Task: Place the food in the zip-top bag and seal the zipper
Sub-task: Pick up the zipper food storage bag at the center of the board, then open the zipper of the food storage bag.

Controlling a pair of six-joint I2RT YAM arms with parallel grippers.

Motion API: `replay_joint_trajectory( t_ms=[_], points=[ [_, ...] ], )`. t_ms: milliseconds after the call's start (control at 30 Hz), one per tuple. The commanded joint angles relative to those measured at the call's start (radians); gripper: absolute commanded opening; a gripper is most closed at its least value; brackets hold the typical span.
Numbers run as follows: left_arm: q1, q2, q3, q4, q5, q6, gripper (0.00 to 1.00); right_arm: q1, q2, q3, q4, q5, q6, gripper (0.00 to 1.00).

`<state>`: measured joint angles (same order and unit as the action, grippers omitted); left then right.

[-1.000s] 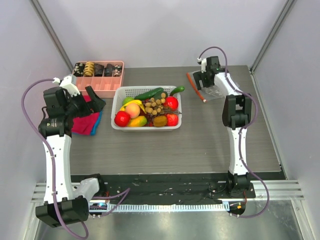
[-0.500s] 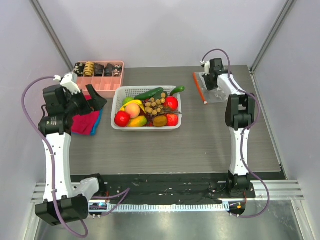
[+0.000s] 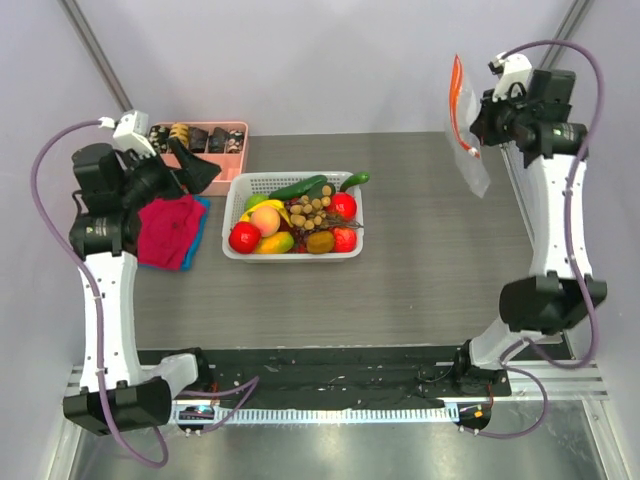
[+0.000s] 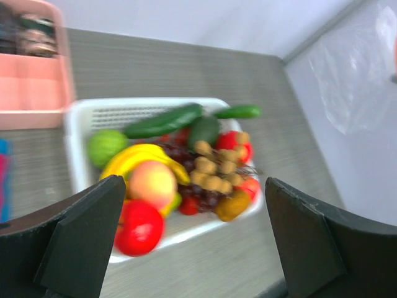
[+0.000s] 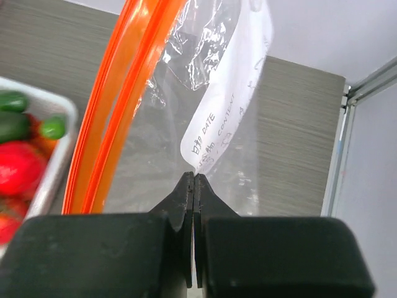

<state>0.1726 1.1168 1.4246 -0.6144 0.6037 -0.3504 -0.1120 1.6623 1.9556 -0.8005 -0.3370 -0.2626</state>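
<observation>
Right now, as I see it:

- My right gripper (image 3: 480, 125) (image 5: 193, 180) is pinched tight on the zip-top bag (image 3: 472, 160) (image 5: 229, 118). The jaws meet on the clear film just below its white label.
- I hold the bag up in the air at the far right of the table (image 3: 420, 260), well apart from the fruit.
- The zipper (image 3: 456, 100) (image 5: 118, 93) runs along the bag's left edge in both views, standing nearly upright.
- In the right wrist view the orange strip shows as two close lines. It may be slightly parted, but I cannot tell for sure.
- My left gripper (image 3: 195, 170) (image 4: 192, 186) is spread wide and grips nothing. It hangs above the near corner of the pink tray (image 3: 215, 178) and the red cloth (image 3: 165, 230).
- All the food lies in the white basket (image 3: 238, 252) (image 4: 74, 124) at mid-table.
- The peach (image 3: 265, 219) (image 4: 152, 183) lies against the bananas (image 3: 262, 206) (image 4: 133, 158).
- The red round fruit (image 3: 243, 237) (image 4: 139, 226) sits at the basket's near left corner.
- The berry bunch (image 3: 312, 210) (image 4: 217, 167) lies in the middle, just right of the peach.
</observation>
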Motion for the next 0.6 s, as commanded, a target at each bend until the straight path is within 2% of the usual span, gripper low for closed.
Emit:
replay_joint_trajectory(
  t_ms=[0,33,133,167,233,267,367,500,567],
  points=[
    [-0.135,-0.06,-0.096,0.274,0.058,-0.22,1.0,0.015,-0.154,-0.114,-0.126,-0.141,0.034,0.01],
    [-0.235,-0.06,-0.117,0.3,0.033,-0.231,1.0,0.015,-0.194,-0.139,-0.131,-0.155,0.034,0.01],
    [-0.362,-0.028,-0.13,0.312,-0.031,-0.231,1.0,0.015,-0.332,-0.265,-0.135,-0.178,0.04,0.01],
    [-0.44,-0.014,-0.136,0.32,-0.044,-0.242,1.0,0.015,-0.364,-0.302,-0.138,-0.181,0.042,0.01],
    [-0.51,0.027,-0.147,0.344,-0.064,-0.259,0.99,0.014,-0.467,-0.401,-0.147,-0.2,0.034,0.01],
    [-0.588,0.041,-0.167,0.378,-0.074,-0.275,0.98,0.015,-0.505,-0.432,-0.151,-0.212,0.026,0.01],
    [-0.724,0.101,-0.2,0.462,-0.096,-0.311,0.93,0.017,-0.622,-0.53,-0.157,-0.267,0.033,0.01],
    [-0.87,0.201,-0.165,0.504,-0.084,-0.308,0.88,0.017,-0.725,-0.628,-0.175,-0.336,0.036,0.01],
    [-0.906,0.253,-0.151,0.53,-0.078,-0.32,0.84,0.017,-0.762,-0.658,-0.183,-0.368,0.043,0.01]
  ],
)
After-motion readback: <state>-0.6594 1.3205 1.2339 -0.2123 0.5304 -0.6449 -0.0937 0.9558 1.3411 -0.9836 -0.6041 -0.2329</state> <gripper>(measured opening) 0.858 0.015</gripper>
